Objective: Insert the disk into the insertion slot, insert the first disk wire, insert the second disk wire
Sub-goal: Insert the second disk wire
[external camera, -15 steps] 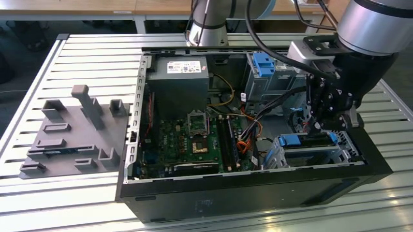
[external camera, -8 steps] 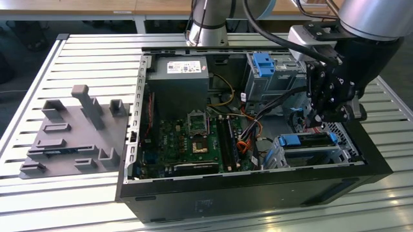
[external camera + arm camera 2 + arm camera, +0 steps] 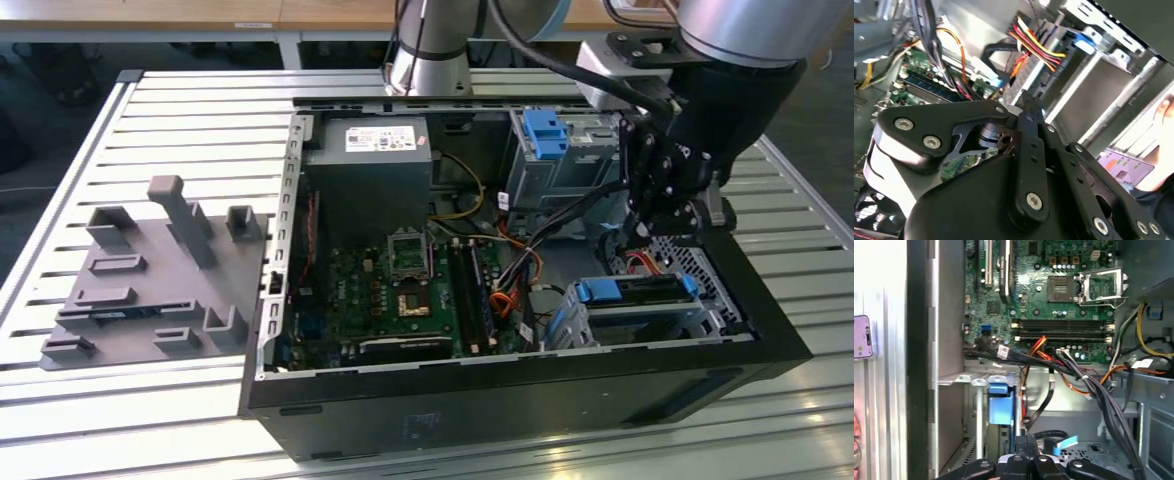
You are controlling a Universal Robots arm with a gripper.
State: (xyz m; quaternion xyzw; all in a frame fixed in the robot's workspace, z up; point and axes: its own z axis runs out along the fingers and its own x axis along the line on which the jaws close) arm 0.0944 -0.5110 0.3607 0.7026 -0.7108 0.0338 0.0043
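A: Disk [image 3: 638, 290] position?
B: Going left to right in the exterior view. Far left is a grey fixture plate [image 3: 147, 290] with upright pegs, lying on the slatted table [image 3: 174, 110]. Just beside it is the open computer case [image 3: 534, 390]. Inside come the power supply [image 3: 367, 170], the motherboard [image 3: 400, 290] flat on the case floor, then loose wires. Right end: the disk sits inside the insertion slot [image 3: 710, 300], with its blue carrier showing on top.
A: Gripper?
B: The gripper [image 3: 650, 232] hangs over the slot, near the disk but not touching it, with a red wire [image 3: 645, 262] just below its tip.
A: Fingers?
B: Pressed together in both wrist views [image 3: 1026, 439] [image 3: 1025, 97]. I can't tell if anything is pinched between them.
A: Farther right?
B: Only the case wall, then table slats.
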